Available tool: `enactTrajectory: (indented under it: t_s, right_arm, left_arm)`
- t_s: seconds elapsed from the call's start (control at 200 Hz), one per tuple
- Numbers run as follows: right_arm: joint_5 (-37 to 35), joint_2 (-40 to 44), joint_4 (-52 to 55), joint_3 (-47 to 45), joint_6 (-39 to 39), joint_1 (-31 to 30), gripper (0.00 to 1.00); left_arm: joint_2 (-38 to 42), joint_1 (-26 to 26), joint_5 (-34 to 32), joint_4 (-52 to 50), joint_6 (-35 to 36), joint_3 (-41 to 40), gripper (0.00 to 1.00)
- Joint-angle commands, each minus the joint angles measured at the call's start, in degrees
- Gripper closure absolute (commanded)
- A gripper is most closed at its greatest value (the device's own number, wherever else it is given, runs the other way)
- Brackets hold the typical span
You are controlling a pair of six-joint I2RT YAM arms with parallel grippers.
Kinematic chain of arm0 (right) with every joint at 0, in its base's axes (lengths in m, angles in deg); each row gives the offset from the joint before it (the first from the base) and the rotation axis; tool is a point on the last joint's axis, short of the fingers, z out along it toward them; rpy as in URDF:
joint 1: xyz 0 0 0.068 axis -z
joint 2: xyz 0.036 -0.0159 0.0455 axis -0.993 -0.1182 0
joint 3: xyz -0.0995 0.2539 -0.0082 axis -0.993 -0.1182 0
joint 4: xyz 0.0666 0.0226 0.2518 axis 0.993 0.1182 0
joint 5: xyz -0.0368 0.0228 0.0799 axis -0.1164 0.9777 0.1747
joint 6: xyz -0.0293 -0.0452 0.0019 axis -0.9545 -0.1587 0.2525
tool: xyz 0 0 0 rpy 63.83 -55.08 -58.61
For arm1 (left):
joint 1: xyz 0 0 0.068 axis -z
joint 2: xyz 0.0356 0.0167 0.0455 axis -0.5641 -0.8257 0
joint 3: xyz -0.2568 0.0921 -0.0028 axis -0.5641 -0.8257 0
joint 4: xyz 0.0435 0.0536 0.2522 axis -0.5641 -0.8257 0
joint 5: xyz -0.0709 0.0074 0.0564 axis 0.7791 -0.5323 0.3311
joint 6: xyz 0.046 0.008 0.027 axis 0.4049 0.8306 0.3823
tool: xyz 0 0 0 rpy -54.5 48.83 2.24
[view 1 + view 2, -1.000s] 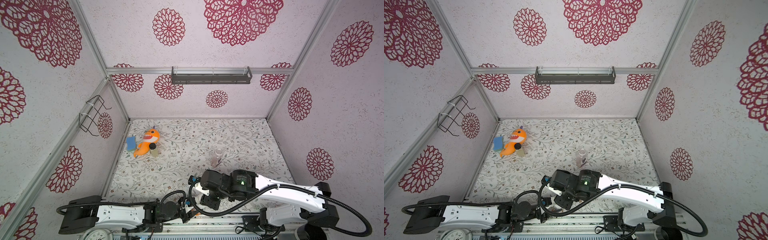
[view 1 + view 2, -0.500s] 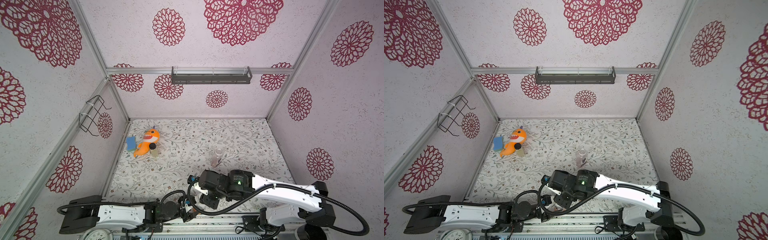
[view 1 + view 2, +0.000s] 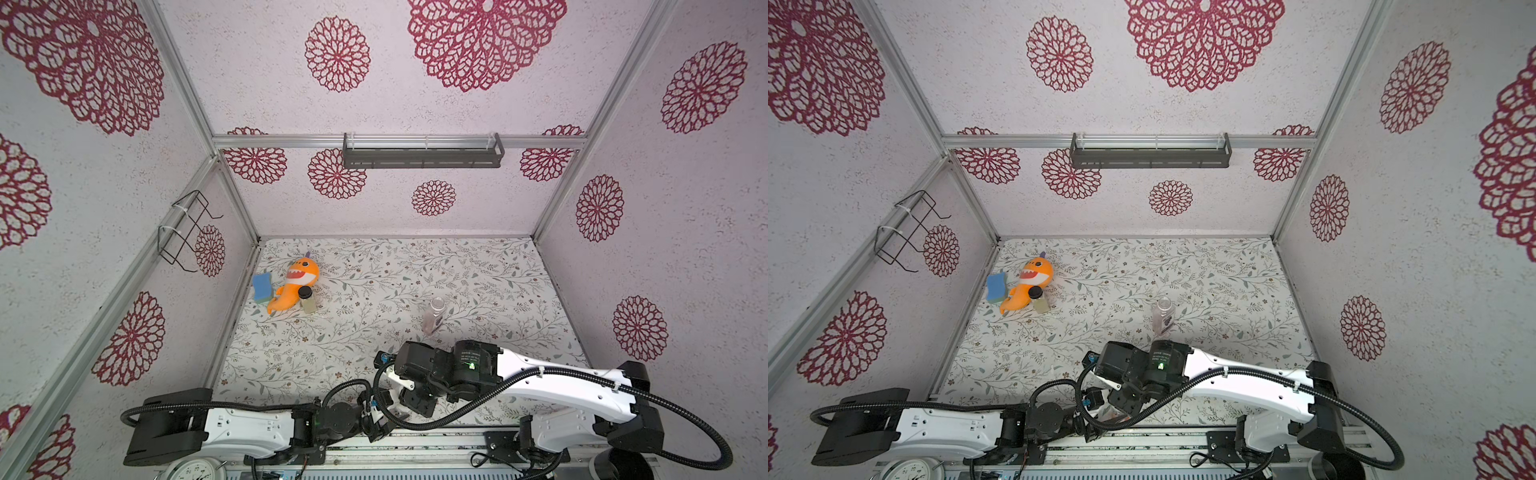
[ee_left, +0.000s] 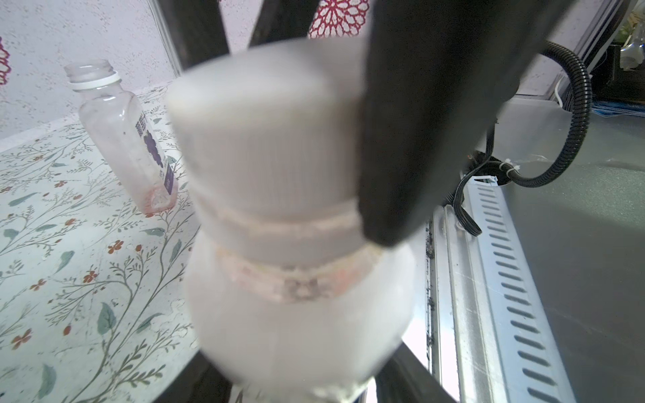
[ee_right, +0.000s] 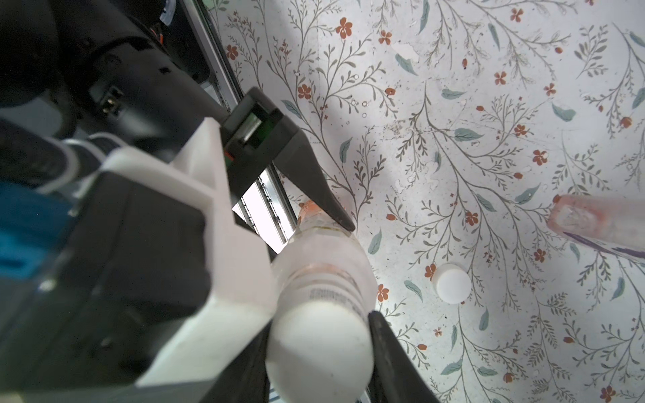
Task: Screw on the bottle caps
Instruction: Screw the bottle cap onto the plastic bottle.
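The orange-labelled bottle [image 5: 324,258] stands at the table's front edge between my two grippers. A white bottle cap [image 5: 317,349] sits on its neck, and my right gripper [image 5: 319,317] is shut on that cap from above. My left gripper [image 4: 300,349] flanks the bottle's body [image 4: 300,314] closely; one of its fingers [image 5: 314,181] lies against the lower part. I cannot tell whether it presses. A second cap [image 5: 452,282] lies loose on the table. The purple-labelled bottle [image 3: 434,316] [image 3: 1163,316] stands uncapped farther back, also in the left wrist view [image 4: 129,139].
An orange shark plush [image 3: 295,286], a blue sponge [image 3: 262,286] and a small black-lidded jar [image 3: 306,299] lie at the back left. A metal rail [image 4: 488,279] runs along the front edge. A grey shelf [image 3: 422,153] hangs on the back wall.
The right wrist has shifted slightly to the left above the left gripper. Nothing on the table has moved.
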Motion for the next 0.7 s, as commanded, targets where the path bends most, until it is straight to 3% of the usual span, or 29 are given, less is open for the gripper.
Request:
enactTrajectory:
  t_s: [0.0, 0.435, 0.696]
  right_arm:
    - [-0.6, 0.8, -2.2, -1.1, -1.2, 0.1, 0.65]
    - [-0.9, 1.4, 0.8, 1.0, -2.9, 0.0, 0.50]
    - [-0.4, 0.6, 4.1, 4.0, -5.0, 0.0, 0.52]
  left_arm:
    - [-0.8, 0.2, -1.2, 7.2, -0.9, 0.8, 0.41]
    - [-5.1, 0.2, -1.2, 9.7, -1.4, 1.2, 0.50]
    - [-4.7, 0.4, -1.0, 9.0, -1.1, 1.3, 0.53]
